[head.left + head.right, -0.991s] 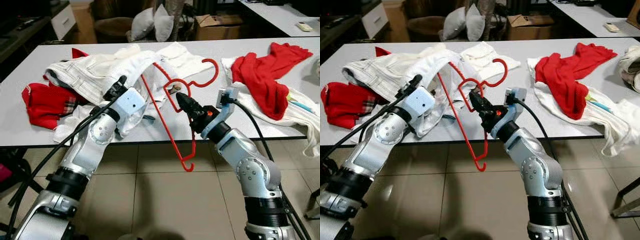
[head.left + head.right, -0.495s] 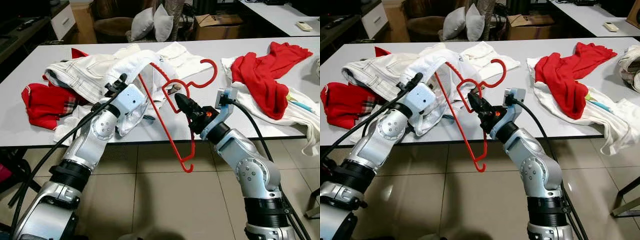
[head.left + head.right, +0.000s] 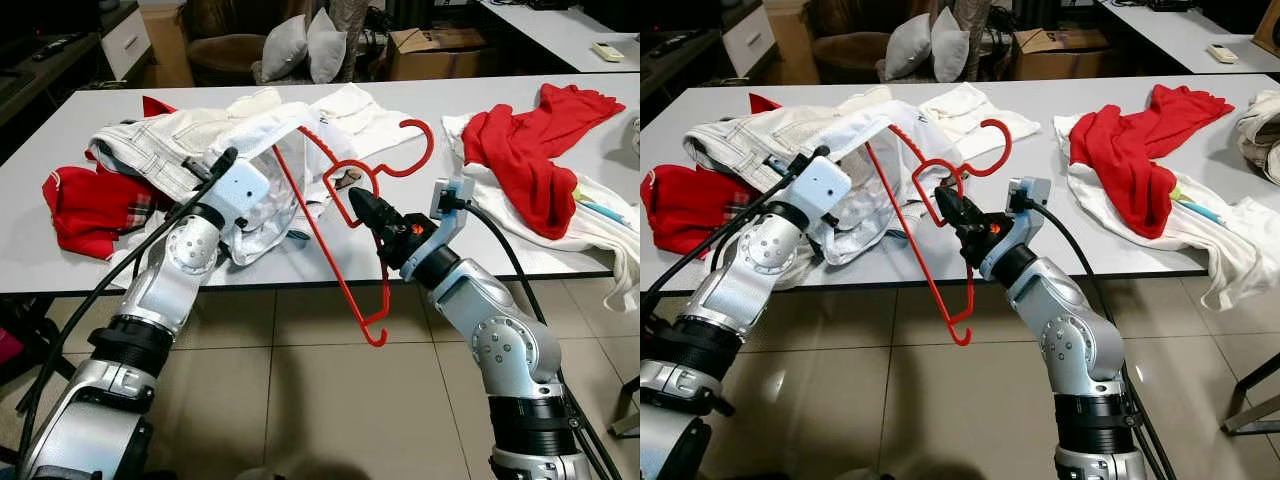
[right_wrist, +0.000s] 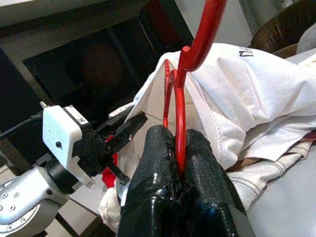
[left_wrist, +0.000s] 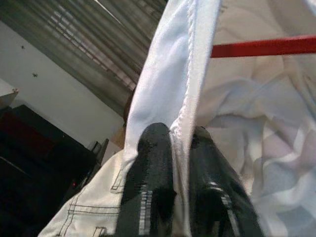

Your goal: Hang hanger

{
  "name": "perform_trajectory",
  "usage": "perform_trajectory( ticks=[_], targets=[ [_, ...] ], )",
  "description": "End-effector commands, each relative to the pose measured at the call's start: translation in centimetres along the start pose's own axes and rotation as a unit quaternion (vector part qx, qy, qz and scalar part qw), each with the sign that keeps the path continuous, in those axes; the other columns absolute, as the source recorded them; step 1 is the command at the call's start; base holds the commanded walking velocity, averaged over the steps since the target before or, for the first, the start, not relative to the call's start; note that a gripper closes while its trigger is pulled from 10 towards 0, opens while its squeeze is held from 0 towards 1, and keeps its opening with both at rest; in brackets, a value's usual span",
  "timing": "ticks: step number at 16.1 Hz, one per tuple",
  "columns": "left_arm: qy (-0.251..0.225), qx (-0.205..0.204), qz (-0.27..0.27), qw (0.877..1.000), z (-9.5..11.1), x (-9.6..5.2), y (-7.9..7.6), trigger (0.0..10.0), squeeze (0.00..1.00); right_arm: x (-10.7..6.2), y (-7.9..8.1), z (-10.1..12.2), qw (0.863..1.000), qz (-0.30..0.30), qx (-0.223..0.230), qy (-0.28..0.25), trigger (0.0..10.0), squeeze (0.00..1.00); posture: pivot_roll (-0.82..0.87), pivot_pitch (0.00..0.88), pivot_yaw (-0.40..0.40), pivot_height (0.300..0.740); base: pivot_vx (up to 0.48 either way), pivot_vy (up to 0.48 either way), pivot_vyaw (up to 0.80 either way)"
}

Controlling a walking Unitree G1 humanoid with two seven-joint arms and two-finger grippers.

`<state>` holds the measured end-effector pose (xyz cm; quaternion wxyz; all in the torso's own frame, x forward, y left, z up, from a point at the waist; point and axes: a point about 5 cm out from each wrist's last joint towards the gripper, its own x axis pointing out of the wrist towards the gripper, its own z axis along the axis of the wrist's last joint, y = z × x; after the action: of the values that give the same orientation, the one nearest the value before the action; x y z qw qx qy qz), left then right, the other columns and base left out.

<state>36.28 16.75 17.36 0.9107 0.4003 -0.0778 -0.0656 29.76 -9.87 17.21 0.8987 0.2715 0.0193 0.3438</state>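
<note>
right gripper (image 3: 358,204) is clenched on the red hanger (image 3: 352,215); in my right wrist view its two black fingers (image 4: 158,163) pinch the red neck just below the hook. i see the hanger held above the front edge of the grey table (image 3: 420,100), its hook curving up toward the far side and one long red arm hanging down past the table edge over the tiled floor (image 3: 300,390). its other arm runs up into a white garment (image 3: 262,150), which drapes over it.

left gripper (image 5: 180,148) is closed on that white garment: in my left wrist view a stitched seam runs between the two fingers, with a stretch of red hanger bar crossing behind the cloth. from the head views the left arm reaches up from below the table edge, just beside the hanger.

white jeans (image 3: 150,145) and a red cloth (image 3: 85,205) lie on the left of the table, and another red garment (image 3: 525,150) lies on white cloth at the right.
</note>
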Motion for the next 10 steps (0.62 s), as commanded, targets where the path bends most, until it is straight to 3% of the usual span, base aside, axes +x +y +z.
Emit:
perform_trajectory(
  ticks=[1, 6, 10],
  targets=[
    [-0.003, -0.012, 0.014, 1.0, 0.0, 0.1, 1.0, 0.0, 0.0, 0.1, 0.2, 0.2, 1.0, 0.008, -0.001, -0.003, 10.0, 0.0, -0.09, 0.0, 0.077, 0.74, 0.0, 0.0, 0.0],
    [-0.033, -0.112, 0.03, 0.993, 1.1, 0.1, 2.1, 0.0, 0.0, 0.1, 0.2, 0.1, 1.0, 0.003, 0.002, -0.002, 10.0, 0.0, -0.09, 0.0, 0.077, 0.74, 0.0, 0.0, 0.0],
    [-0.056, -0.143, 0.051, 0.987, 1.8, -0.1, 3.7, 0.0, 0.0, 0.2, -0.2, -0.5, 1.0, -0.014, 0.006, 0.014, 10.0, 0.0, -0.08, 0.0, 0.074, 0.74, 0.0, 0.0, 0.0]
  ],
)
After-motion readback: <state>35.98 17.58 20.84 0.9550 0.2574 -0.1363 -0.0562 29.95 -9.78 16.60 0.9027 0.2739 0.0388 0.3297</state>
